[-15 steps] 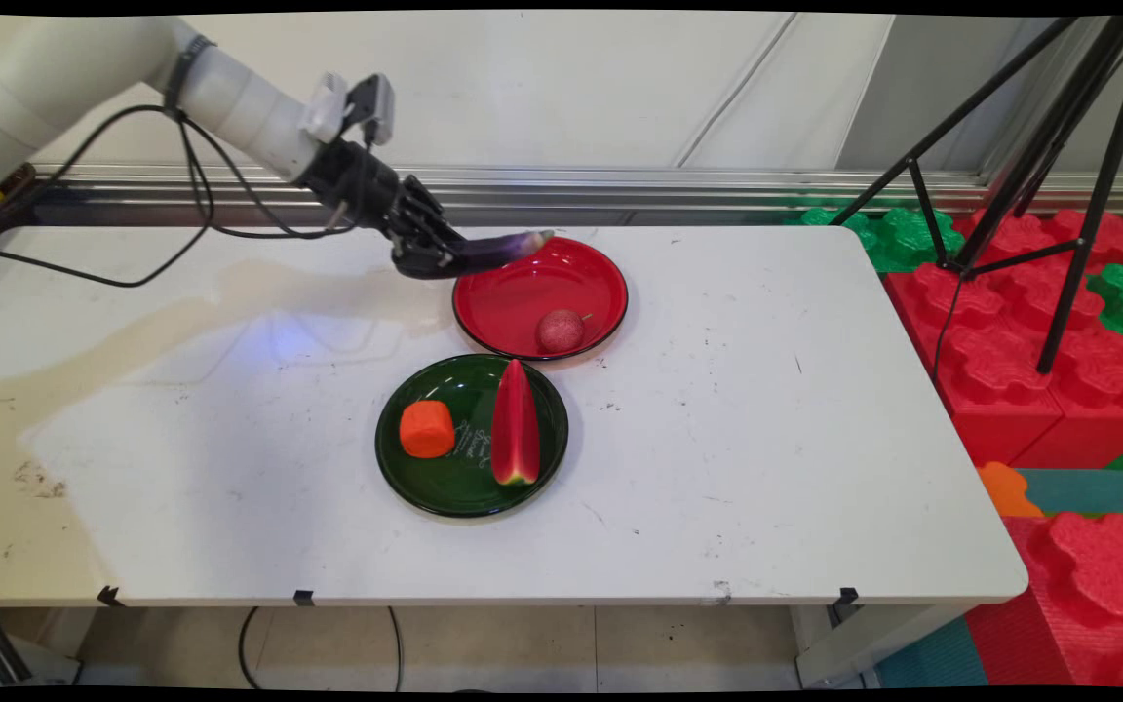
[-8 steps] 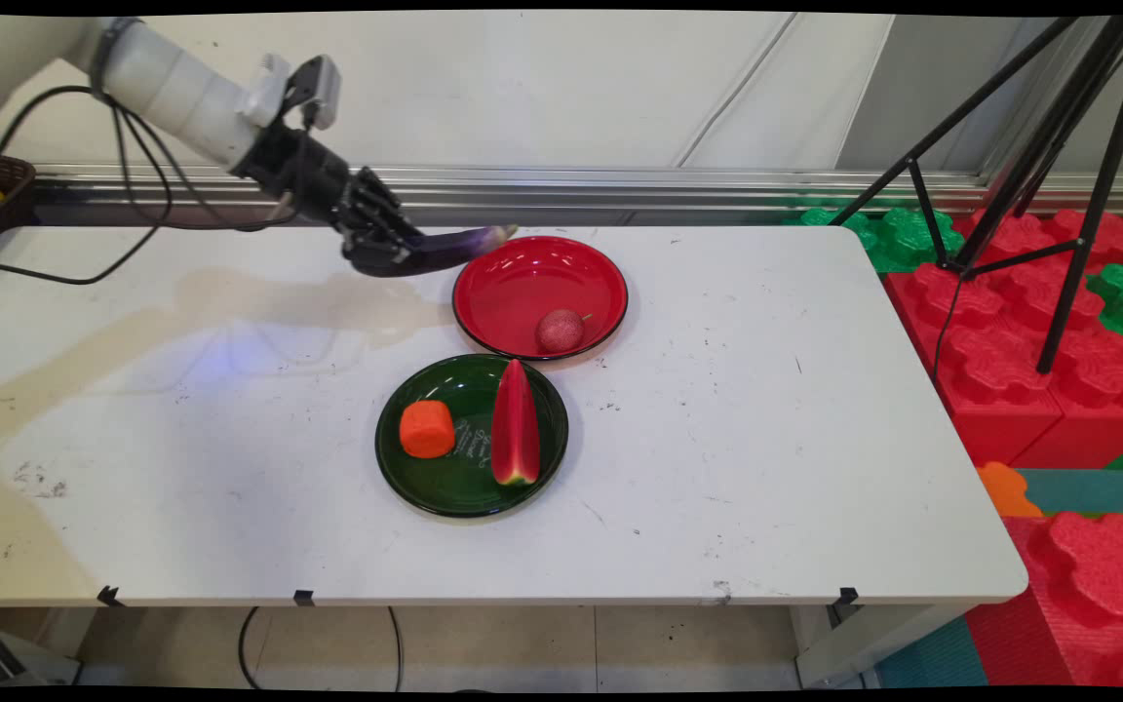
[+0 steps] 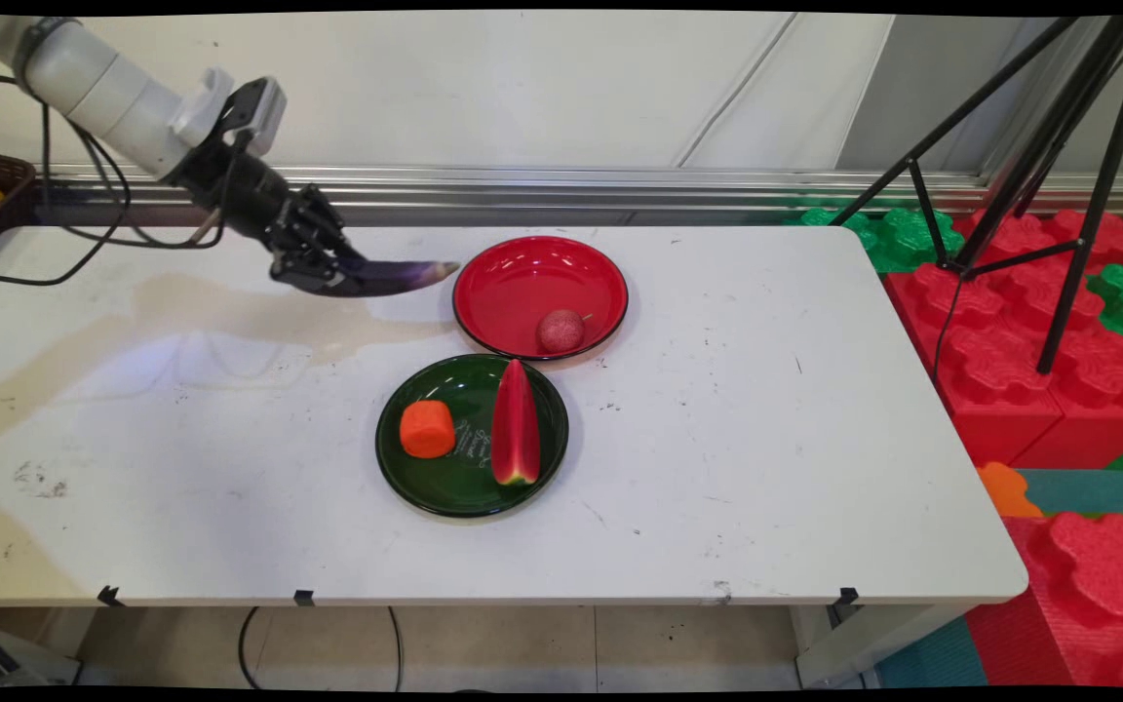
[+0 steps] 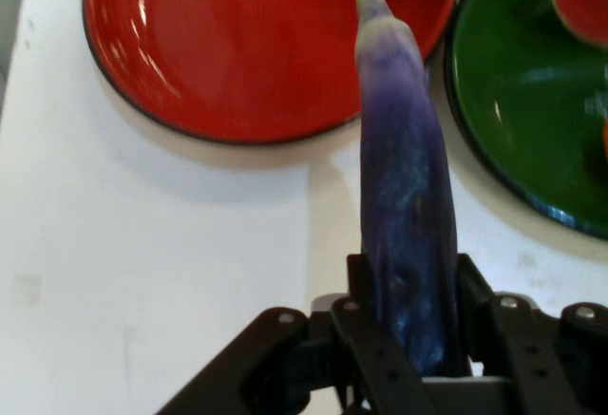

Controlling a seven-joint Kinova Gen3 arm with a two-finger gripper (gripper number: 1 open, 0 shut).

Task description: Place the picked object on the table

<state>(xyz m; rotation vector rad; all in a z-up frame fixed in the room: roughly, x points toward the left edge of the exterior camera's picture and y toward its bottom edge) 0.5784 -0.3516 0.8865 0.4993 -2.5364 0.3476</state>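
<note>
purple eggplant, red plate, green plate, orange chunk.

The claw grips a purple eggplant beside the red plate.

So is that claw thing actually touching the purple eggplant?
Touching. In the hand view the gripper has its fingers pressed against both sides of the eggplant, holding it above the table.

High fixed front view; close gripper view; shared red plate.
</note>
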